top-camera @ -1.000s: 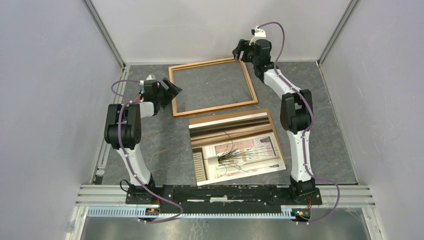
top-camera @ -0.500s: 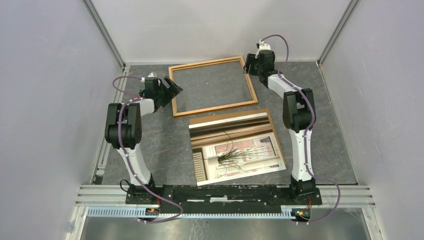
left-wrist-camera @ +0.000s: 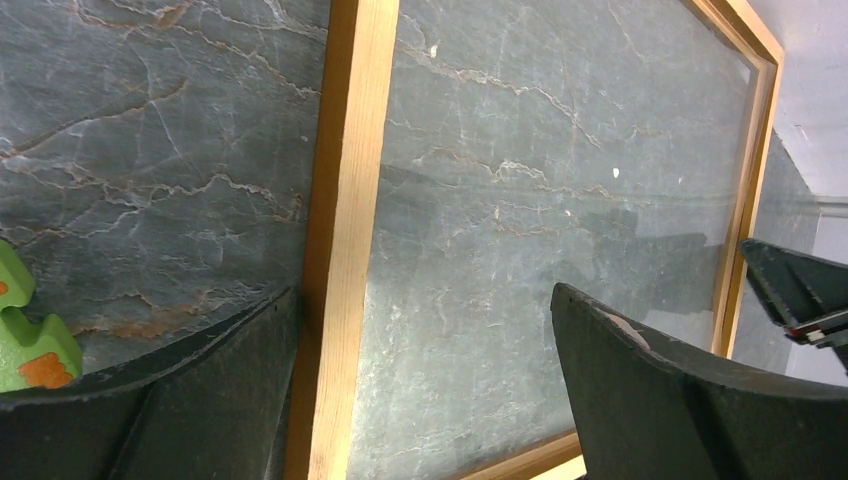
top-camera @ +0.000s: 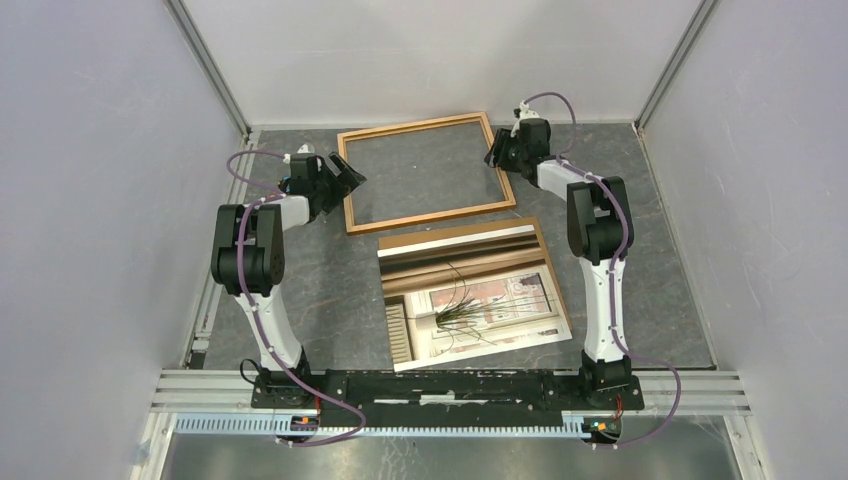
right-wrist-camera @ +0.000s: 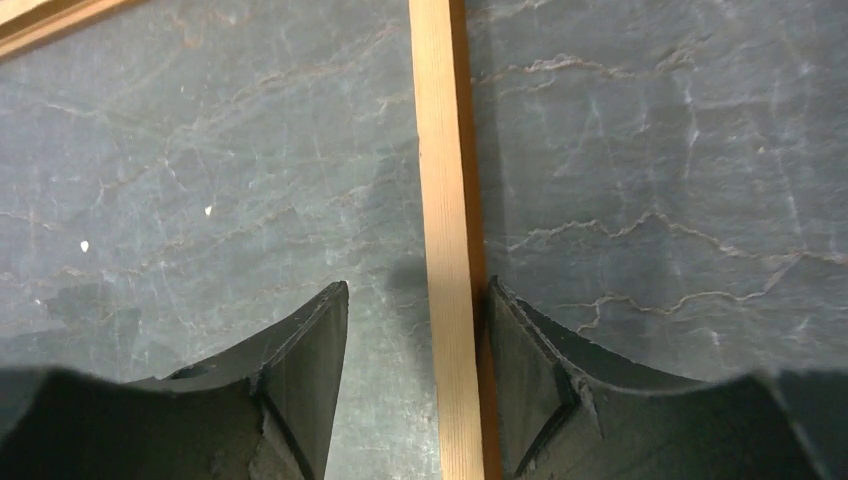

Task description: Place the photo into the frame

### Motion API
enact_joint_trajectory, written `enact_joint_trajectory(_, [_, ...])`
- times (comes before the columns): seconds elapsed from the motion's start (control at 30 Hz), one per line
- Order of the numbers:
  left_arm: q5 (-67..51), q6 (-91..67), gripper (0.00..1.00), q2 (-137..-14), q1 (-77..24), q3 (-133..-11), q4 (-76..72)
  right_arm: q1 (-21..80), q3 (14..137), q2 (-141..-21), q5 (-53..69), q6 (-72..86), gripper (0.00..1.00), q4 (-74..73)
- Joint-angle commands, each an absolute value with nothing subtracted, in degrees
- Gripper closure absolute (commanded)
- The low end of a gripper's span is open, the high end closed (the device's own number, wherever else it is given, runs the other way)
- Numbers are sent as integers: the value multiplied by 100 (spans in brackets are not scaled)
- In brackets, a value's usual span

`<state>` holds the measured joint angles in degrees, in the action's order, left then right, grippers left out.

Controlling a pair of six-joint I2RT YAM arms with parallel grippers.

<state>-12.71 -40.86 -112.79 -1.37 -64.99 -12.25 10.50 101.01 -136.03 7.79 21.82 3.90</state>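
The frame is a thin light-brown wooden rectangle lying flat at the far middle of the table, and the grey tabletop shows through it. The photo lies face up just in front of it, showing a spiky green plant. My left gripper is open and straddles the frame's left rail, with its left finger against the rail's outer side. My right gripper is open and straddles the frame's right rail, with its right finger close to the outer edge. A brown fibreboard back shows from under the photo.
Grey walls with metal corner posts close in the table on three sides. The arms' mounting rail runs along the near edge. A green and orange piece shows at the left edge of the left wrist view.
My right gripper has moved from the frame's far right corner down and nearer along the right rail. The left gripper has barely moved. Frame and photo lie as before.
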Motion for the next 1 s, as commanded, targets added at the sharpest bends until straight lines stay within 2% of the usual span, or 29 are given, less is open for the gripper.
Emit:
enact_joint_trajectory(0.0, [-1528, -3886, 0, -11276, -191, -6618, -1383, 1068, 9826, -13621, 1260, 2541, 41, 646])
enact_joint_trajectory(0.1, [-1526, -3892, 0, -11230, -193, -6580, -1426, 1071, 9261, -13285, 1364, 2689, 42, 925])
enact_joint_trajectory(0.3, [-1427, -3907, 0, -11004, -185, -6380, -1534, 1078, 7815, -12350, 1620, 3073, 57, 1491])
enact_joint_trajectory(0.37, [-1363, -3908, 0, -10923, -185, -6305, -1574, 1078, 7534, -12075, 1647, 3062, 57, 1582])
enact_joint_trajectory(0.43, [-1330, -3874, 0, -10911, -192, -6301, -1561, 1059, 7424, -11858, 1489, 2829, 52, 1590])
enact_joint_trajectory(0.5, [-1334, -3851, 0, -10948, -179, -6351, -1506, 1060, 7635, -11833, 1066, 2365, 39, 1330])
enact_joint_trajectory(0.57, [-1378, -3881, 0, -10993, -184, -6372, -1508, 1068, 7985, -11959, 576, 1864, 33, 1127])
enact_joint_trajectory(0.7, [-1391, -3934, 0, -10987, -179, -6331, -1574, 1072, 9224, -12603, -145, 1171, 32, 612])
enact_joint_trajectory(0.9, [-1384, -3922, 0, -11013, -186, -6347, -1586, 1200, 11098, -13759, -534, 792, 37, 27])
enact_joint_trajectory(0.97, [-1404, -3945, 0, -11045, -185, -6367, -1594, 1237, 11374, -13994, -551, 918, 38, 19])
